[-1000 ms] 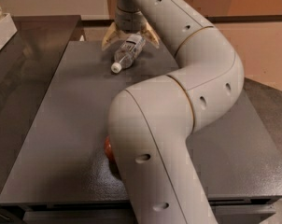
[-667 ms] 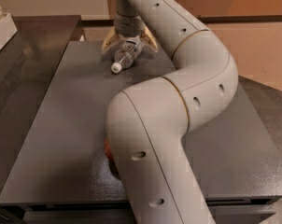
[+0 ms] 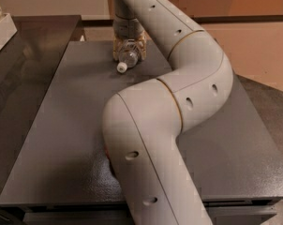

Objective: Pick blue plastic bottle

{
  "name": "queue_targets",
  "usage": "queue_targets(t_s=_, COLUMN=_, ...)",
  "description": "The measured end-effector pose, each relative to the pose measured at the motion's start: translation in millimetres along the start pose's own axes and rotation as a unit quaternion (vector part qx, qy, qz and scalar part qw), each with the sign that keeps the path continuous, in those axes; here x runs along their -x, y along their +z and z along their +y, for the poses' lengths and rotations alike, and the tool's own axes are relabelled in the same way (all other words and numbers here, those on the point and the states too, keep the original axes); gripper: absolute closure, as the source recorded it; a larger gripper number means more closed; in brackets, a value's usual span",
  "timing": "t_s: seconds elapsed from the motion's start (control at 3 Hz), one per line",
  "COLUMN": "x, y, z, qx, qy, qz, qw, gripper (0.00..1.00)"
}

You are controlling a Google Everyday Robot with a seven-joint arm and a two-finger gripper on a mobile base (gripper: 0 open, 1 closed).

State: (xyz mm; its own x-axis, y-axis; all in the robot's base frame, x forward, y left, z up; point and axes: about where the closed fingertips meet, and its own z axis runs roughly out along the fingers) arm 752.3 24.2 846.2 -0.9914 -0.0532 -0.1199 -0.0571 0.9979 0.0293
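Note:
The blue plastic bottle (image 3: 128, 55) is small and clear with a white cap (image 3: 121, 67). It lies at the far end of the dark grey table (image 3: 62, 125), cap pointing toward me. My gripper (image 3: 129, 49) reaches down over it from above. Its tan fingers (image 3: 117, 48) are closing in on both sides of the bottle's body. The bottle's far end is hidden under the wrist. The bottle still looks to be at table level.
My white arm (image 3: 179, 93) bends across the middle of the table and hides much of it. A sliver of a red object (image 3: 107, 152) shows beside the arm's near link. A white box (image 3: 1, 29) sits on the dark counter at far left.
The fingers stood spread wide around the bottle and are now closing in on its sides. The wrist has dropped lower over the bottle. The bottle has barely moved.

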Motion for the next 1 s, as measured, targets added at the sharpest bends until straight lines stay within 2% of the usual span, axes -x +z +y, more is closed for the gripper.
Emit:
queue_targets(t_s=0.33, x=2, y=-7, z=-1, qx=-0.007, qy=0.001, qz=-0.008, qw=0.9999, gripper=0.64)
queue_targets(t_s=0.67, x=3, y=-25, z=2, qx=-0.013, qy=-0.019, qz=-0.025, qw=0.9994, gripper=0.88)
queue_targets(t_s=1.0, x=-1, y=-55, z=7, qx=-0.012, qy=-0.06, qz=-0.048, qw=0.997, gripper=1.0)
